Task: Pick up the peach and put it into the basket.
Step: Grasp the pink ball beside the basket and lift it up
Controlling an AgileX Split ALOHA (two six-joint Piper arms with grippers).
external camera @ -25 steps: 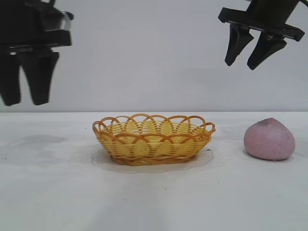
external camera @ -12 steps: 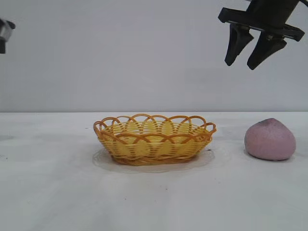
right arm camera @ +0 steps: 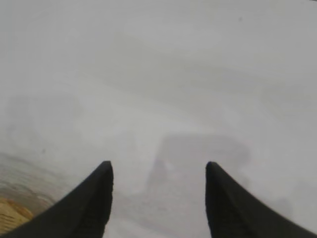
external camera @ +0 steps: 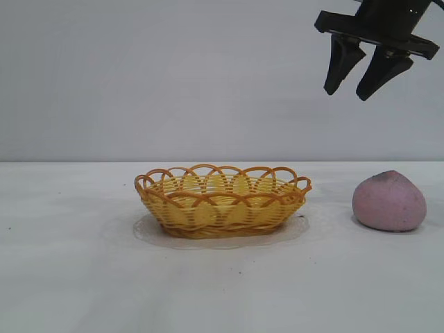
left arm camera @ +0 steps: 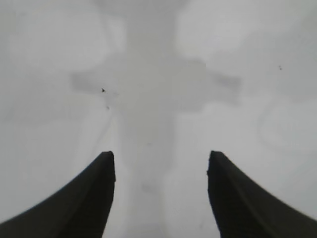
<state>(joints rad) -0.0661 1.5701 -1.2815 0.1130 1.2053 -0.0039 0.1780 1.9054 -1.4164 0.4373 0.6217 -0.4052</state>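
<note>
Near the middle of the white table (external camera: 69, 277), the basket (external camera: 222, 201) sat upright and held nothing that could be seen through its weave. Toward the table's right edge, well apart from the basket, the peach (external camera: 388, 202) rested on the surface with its pointed top up, untouched. High above the peach hung the right end effector (external camera: 361, 73), its upper body cut off by the exterior view's top edge; its two dark fingers (external camera: 341, 64) pointed downward at a slant, spread moderately apart with nothing between them. From the right wrist view the same fingers (right arm camera: 94, 203) framed bare table, and only a sliver of the basket's yellow weave (right arm camera: 11, 214) showed at one corner; the peach did not appear there. The left end effector (left arm camera: 161, 198) was outside the exterior view entirely. Its wrist view showed its fingers (left arm camera: 89, 198) likewise partly spread and empty, over bare table marked by a blurred cross-shaped shadow (left arm camera: 153, 84) and a few dark specks (left arm camera: 103, 90).
</note>
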